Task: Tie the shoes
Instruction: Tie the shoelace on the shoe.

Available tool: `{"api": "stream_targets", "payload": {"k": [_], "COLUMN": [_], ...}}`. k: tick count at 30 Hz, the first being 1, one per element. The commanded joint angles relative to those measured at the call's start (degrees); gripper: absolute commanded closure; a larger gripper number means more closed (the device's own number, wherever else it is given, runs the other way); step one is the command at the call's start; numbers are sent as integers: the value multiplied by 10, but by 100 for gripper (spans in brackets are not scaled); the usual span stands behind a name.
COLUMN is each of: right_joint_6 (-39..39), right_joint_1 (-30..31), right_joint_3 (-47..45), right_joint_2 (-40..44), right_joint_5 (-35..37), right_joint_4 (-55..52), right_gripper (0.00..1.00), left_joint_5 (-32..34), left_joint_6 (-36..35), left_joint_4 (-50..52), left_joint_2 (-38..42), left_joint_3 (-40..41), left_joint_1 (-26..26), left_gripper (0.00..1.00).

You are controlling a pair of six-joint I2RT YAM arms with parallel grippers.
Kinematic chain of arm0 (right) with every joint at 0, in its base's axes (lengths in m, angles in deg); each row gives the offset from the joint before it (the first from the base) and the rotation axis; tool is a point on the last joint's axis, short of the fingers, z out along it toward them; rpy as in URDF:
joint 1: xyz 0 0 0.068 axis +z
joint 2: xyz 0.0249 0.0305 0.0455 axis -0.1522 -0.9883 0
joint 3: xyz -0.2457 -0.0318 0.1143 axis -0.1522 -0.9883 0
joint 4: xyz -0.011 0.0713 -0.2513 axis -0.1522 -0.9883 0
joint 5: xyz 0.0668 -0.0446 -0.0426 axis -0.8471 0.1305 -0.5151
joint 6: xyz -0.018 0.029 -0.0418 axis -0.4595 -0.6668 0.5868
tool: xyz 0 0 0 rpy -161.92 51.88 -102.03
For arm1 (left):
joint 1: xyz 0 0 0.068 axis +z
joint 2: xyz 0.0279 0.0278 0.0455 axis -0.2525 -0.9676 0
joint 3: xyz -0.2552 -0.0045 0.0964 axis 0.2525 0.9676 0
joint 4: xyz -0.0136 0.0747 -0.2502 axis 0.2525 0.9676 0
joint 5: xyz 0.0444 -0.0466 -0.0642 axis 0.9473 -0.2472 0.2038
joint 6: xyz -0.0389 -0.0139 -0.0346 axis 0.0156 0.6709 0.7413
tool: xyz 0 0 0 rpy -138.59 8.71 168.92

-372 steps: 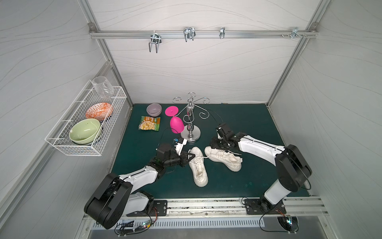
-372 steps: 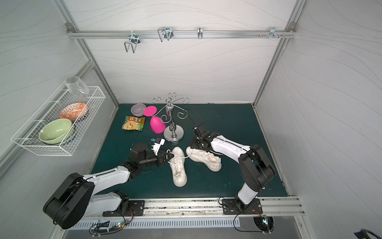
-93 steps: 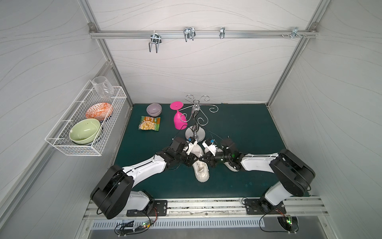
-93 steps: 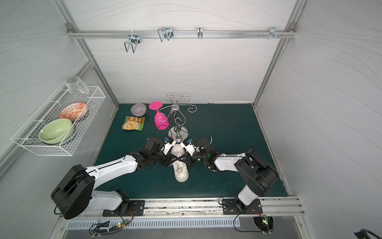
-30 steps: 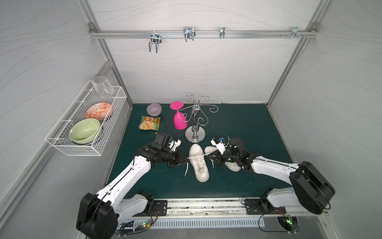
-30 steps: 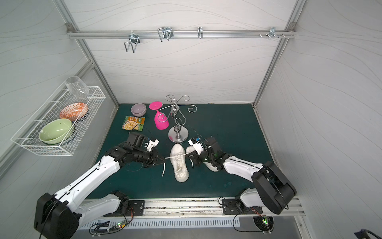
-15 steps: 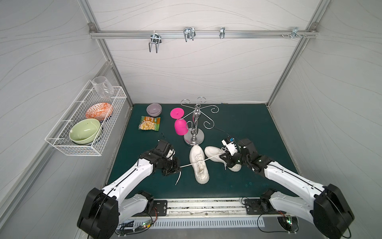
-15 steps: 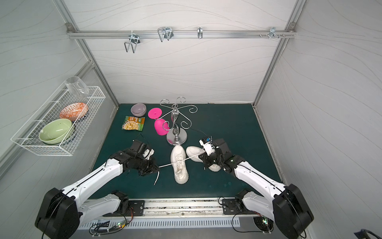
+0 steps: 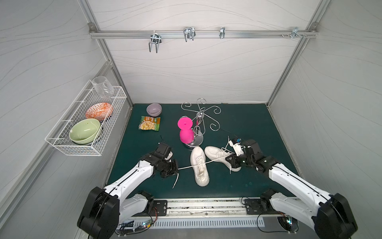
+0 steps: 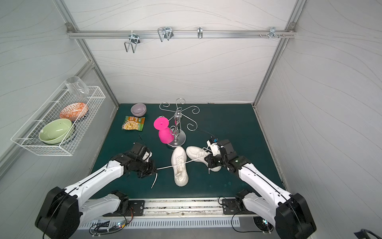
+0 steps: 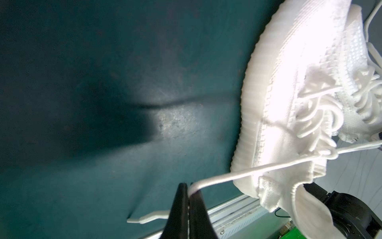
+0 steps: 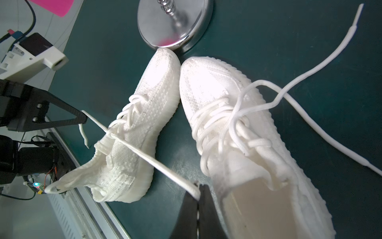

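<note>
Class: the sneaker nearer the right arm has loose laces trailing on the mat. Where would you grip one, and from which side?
Take the loose lace just behind its stiff tip, where it lies alone on the mat, clear of the sneaker. Come down from above and pinch across its width: it lies flat, so a sideways approach would likely find nothing.

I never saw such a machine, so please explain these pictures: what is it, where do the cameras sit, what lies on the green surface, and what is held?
Two white robot arms work at a green mat. Two pictures look down from overhead; two come from cameras on the wrists. On the mat are two cream-white knit sneakers, a pink goblet, a chrome hook stand, a lilac bowl and a snack packet. The left gripper and the right gripper are shut on one sneaker's white lace, taut between them.
</note>
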Motion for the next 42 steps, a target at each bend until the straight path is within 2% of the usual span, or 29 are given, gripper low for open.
{"api": "stream_targets", "payload": {"k": [1,4,8,11,15,21,31,36,42], "right_joint_6": [-13,-3,46,72,68,-19,-186,-221,-226], "right_joint_1": [-5,3,58,93,122,143,169,181,188], "right_joint_3": [-8,-12,1,27,58,96,108,89,53], "right_joint_2": [9,14,18,-15,-72,-134,-177,-180,-139], "right_joint_5": [0,-15,-1,16,30,65,158,168,178], "right_joint_4": [-6,5,17,17,38,89,155,180,200], "right_gripper": [100,100,100,100,100,100,100,100,100], "left_joint_5": [44,50,15,-12,-8,-14,-33,-40,-45], "left_joint_6": [9,10,5,2,-6,-11,-13,-14,-9], "left_joint_4": [7,8,-25,-51,-46,-53,-66,-72,-84], "left_joint_2": [-2,-4,-5,-7,-19,-24,-22,-19,-17], "left_joint_3": [1,2,5,5,-2,-2,-3,0,10], "left_joint_1": [4,5,5,5,5,5,5,5,5], "left_gripper": [100,100,100,100,100,100,100,100,100]}}
